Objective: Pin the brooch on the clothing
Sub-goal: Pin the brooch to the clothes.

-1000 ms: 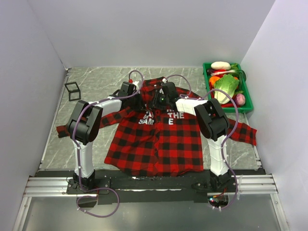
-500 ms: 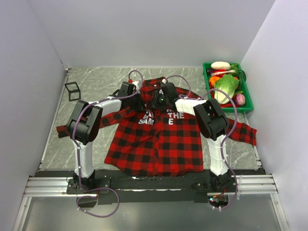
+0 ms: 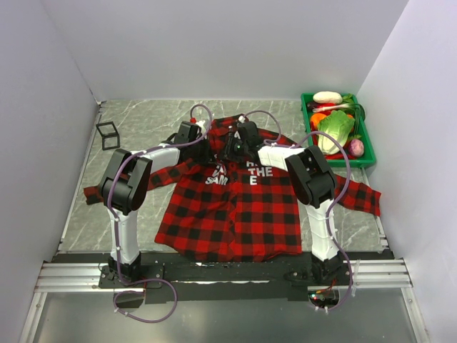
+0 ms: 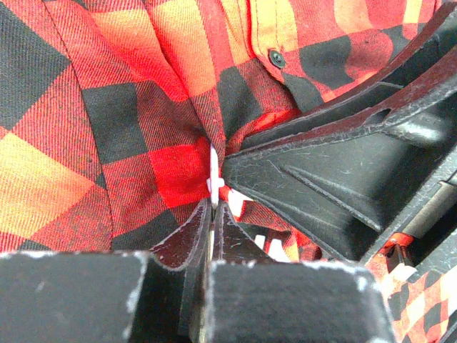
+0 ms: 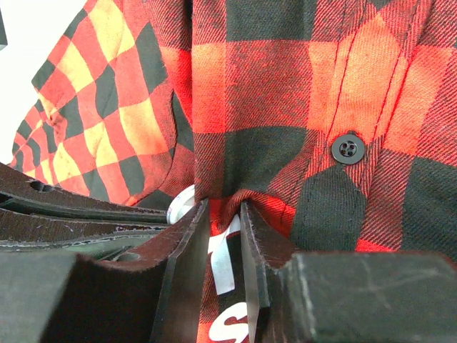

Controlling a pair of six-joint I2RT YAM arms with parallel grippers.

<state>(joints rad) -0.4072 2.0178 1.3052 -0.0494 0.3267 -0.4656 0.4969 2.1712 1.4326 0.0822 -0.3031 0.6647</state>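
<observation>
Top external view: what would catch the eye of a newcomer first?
The red-and-black plaid shirt, spread flat in the middle of the table, dominates. The left gripper and right gripper meet on its chest near the white letters, the right pinching a fold of cloth, the left a small pale brooch. A green tray of vegetables sits at the far right corner.

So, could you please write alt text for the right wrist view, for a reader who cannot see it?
The right claw pinches a raised fold of the red-and-black plaid shirt, with white print showing between its fingers. A black button sits to the right; a small pale round brooch peeks out at the left.
</observation>
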